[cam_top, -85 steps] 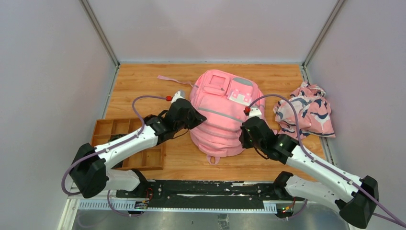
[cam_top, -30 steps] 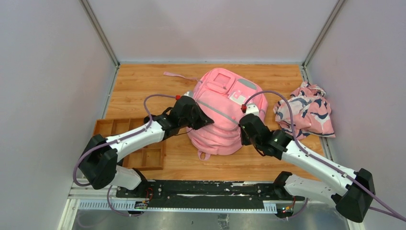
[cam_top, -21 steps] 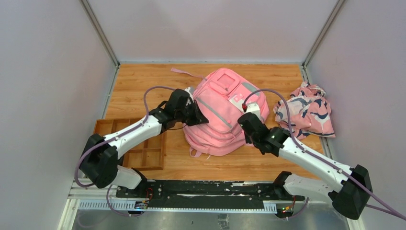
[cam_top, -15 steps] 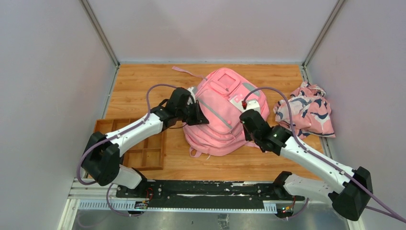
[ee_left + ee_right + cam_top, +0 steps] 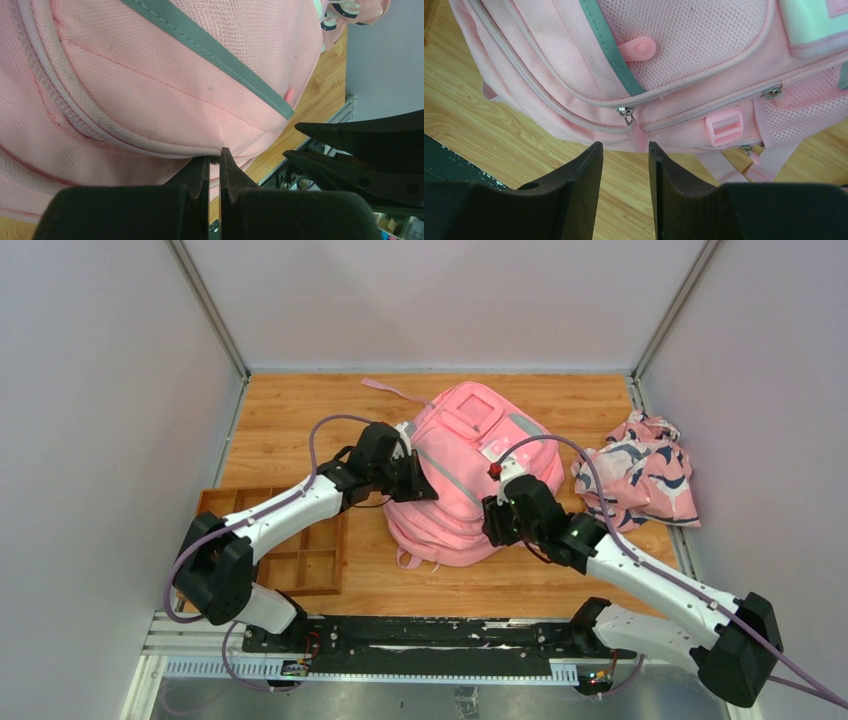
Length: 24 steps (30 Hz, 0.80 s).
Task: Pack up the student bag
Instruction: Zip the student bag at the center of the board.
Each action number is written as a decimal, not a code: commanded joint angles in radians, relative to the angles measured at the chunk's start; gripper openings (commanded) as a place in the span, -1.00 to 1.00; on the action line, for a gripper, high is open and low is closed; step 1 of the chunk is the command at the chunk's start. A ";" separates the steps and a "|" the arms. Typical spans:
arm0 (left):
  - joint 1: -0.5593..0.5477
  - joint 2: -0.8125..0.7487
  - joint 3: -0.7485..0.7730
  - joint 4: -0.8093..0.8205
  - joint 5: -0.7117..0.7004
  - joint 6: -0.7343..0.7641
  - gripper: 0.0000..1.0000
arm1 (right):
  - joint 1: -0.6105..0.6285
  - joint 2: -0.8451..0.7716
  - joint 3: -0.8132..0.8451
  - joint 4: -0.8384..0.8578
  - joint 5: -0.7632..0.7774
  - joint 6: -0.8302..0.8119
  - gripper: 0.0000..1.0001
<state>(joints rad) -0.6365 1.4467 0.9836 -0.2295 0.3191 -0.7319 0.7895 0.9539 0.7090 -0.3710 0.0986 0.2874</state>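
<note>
The student bag point(image 5: 470, 455), a large pink backpack with grey trim, lies front-up on the wooden table. My left gripper point(image 5: 418, 483) is at its left side. In the left wrist view the bag point(image 5: 150, 75) fills the left and middle of the frame and the left gripper point(image 5: 215, 160) is shut on its piped seam edge. My right gripper point(image 5: 492, 527) is at the bag's near right side. The right wrist view shows this gripper point(image 5: 624, 146) open with nothing between its fingers, just off the bag's point(image 5: 574, 65) edge, below a zipper pull point(image 5: 626, 116).
A crumpled pink cloth with a navy-white pattern point(image 5: 640, 475) lies at the right wall. A wooden compartment tray point(image 5: 290, 565) sits near left, under the left arm. A pink strap point(image 5: 385, 390) trails from the bag toward the back. Grey walls enclose the table.
The right gripper has opened, let go of the bag and shifted left and nearer. The left gripper has stayed shut on the bag, which turned and slid slightly toward the back.
</note>
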 commanded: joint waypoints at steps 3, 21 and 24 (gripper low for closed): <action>-0.007 0.015 0.029 -0.008 0.070 0.052 -1.00 | -0.008 0.064 -0.013 0.080 -0.002 -0.020 -0.15; -0.005 0.010 0.039 -0.046 0.075 0.096 -1.00 | -0.016 0.066 -0.012 0.034 0.210 -0.033 -1.00; -0.001 0.002 0.040 -0.071 0.068 0.115 -1.00 | -0.051 0.086 0.003 0.021 0.217 -0.038 -1.00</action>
<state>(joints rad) -0.6365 1.4525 0.9966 -0.2398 0.3473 -0.7006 0.7876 1.0355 0.7017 -0.3153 0.2195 0.2729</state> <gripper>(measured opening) 0.046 0.020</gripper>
